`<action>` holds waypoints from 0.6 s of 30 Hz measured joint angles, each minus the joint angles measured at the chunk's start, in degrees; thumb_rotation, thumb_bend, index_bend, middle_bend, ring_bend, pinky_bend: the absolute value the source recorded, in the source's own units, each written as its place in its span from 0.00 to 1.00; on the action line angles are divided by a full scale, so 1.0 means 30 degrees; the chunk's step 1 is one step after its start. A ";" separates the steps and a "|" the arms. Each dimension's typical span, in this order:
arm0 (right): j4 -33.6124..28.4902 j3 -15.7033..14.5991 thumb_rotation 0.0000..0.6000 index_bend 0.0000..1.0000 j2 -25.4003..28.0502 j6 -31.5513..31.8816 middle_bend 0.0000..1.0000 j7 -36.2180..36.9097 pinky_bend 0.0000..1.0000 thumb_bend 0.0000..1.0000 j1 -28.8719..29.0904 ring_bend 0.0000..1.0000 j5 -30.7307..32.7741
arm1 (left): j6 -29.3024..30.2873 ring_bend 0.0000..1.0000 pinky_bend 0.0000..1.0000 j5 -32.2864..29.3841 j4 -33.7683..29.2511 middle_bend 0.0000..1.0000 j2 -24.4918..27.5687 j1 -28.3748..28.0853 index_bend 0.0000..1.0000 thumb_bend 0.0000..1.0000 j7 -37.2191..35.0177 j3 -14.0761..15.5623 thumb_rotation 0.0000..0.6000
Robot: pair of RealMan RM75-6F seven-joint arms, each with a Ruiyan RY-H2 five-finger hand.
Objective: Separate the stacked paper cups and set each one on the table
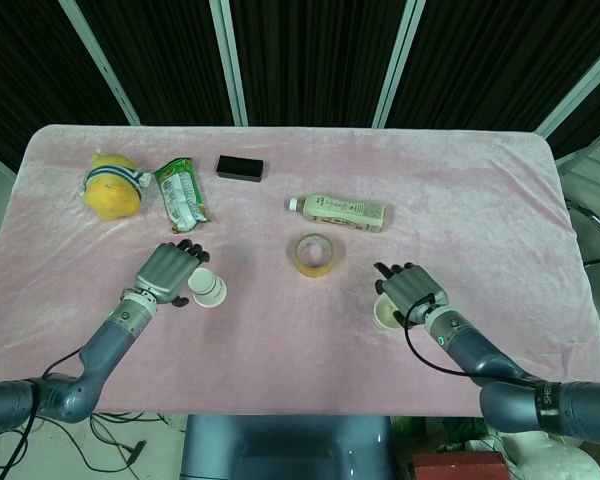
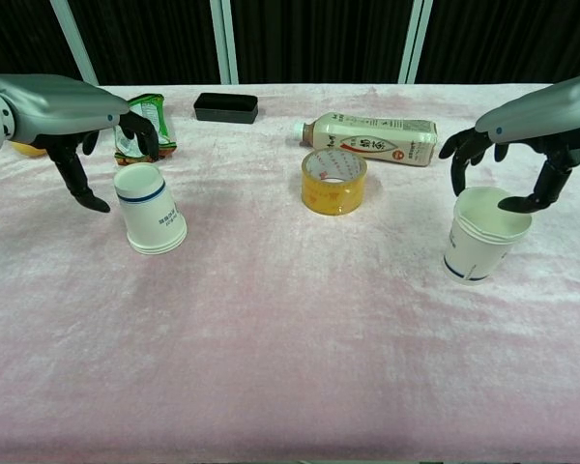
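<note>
Two sets of paper cups are standing on the pink tablecloth (image 2: 290,329). At about eight o'clock from the yellow tape roll (image 2: 334,181), the upside-down cup (image 2: 151,209) is resting on its rim, a blue band near its base and small blue print on its side that I can't read. The left hand (image 2: 92,135) is arching over it with fingers spread and nothing in its grasp, apparently let go. At about four o'clock from the tape, the upright cup stack (image 2: 479,237) is sitting mouth-up, with layered rims showing that several cups are nested. The right hand (image 2: 507,159) is hanging just above its mouth, fingers curved apart, one fingertip close to the rim; whether it touches I can't tell. It looks released too.

The stack needs pulling apart, I'd judge. The bottle (image 2: 372,137), lying on its side at twelve o'clock from the tape, is carrying red characters too small to read.
</note>
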 measured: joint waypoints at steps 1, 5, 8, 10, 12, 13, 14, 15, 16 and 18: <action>-0.0003 -0.0060 1.00 0.25 0.0014 -0.0010 0.02 -0.0014 0.18 0.40 0.0068 0.13 0.0108 | 0.0015 0.13 0.39 -0.0172 -0.0014 0.21 -0.0025 -0.0003 0.23 0.08 0.0041 -0.0013 1.00; -0.0014 -0.0151 1.00 0.19 0.0075 0.0098 0.01 -0.0003 0.18 0.38 0.0173 0.13 0.0233 | 0.0103 0.12 0.37 -0.0739 -0.0095 0.20 -0.0032 0.0001 0.23 0.08 0.0073 -0.0239 1.00; -0.0065 0.0011 1.00 0.15 0.0209 0.0254 0.01 0.0347 0.18 0.35 0.0087 0.12 0.0141 | 0.0217 0.09 0.32 -0.0640 -0.0220 0.19 0.0066 0.0061 0.22 0.08 -0.0322 -0.0512 1.00; -0.0169 0.0217 1.00 0.15 0.0421 0.0413 0.00 0.0732 0.18 0.33 -0.0051 0.10 -0.0023 | 0.0281 0.06 0.28 -0.0480 -0.0469 0.18 0.0262 0.0107 0.22 0.08 -0.0677 -0.0734 1.00; -0.0348 0.0460 1.00 0.14 0.0731 0.0601 0.00 0.1182 0.18 0.32 -0.0247 0.07 -0.0283 | 0.0358 0.04 0.25 -0.0287 -0.0862 0.17 0.0592 0.0136 0.21 0.08 -0.0875 -0.0919 1.00; -0.0499 0.0645 1.00 0.14 0.1022 0.0752 0.00 0.1565 0.18 0.31 -0.0445 0.07 -0.0581 | 0.0409 0.03 0.23 -0.0191 -0.1075 0.17 0.0768 0.0149 0.20 0.08 -0.0940 -0.0995 1.00; -0.0608 0.0791 1.00 0.14 0.1267 0.0888 0.00 0.1875 0.18 0.31 -0.0627 0.07 -0.0868 | 0.0481 0.02 0.22 -0.0075 -0.1306 0.16 0.0951 0.0168 0.20 0.08 -0.1011 -0.1078 1.00; -0.0708 0.0943 1.00 0.14 0.1533 0.1068 0.00 0.2218 0.18 0.30 -0.0852 0.07 -0.1208 | 0.0632 0.02 0.22 0.0123 -0.1647 0.16 0.1213 0.0207 0.19 0.08 -0.1119 -0.1195 1.00; -0.0827 0.1146 1.00 0.14 0.1904 0.1381 0.00 0.2723 0.18 0.30 -0.1217 0.07 -0.1735 | 0.0775 0.01 0.21 0.0279 -0.1924 0.16 0.1424 0.0252 0.19 0.08 -0.1208 -0.1283 1.00; -0.0961 0.1425 1.00 0.14 0.2474 0.2080 0.00 0.3533 0.18 0.28 -0.1924 0.07 -0.2663 | 0.1247 0.01 0.21 0.0725 -0.2644 0.16 0.1992 0.0410 0.19 0.09 -0.1383 -0.1472 1.00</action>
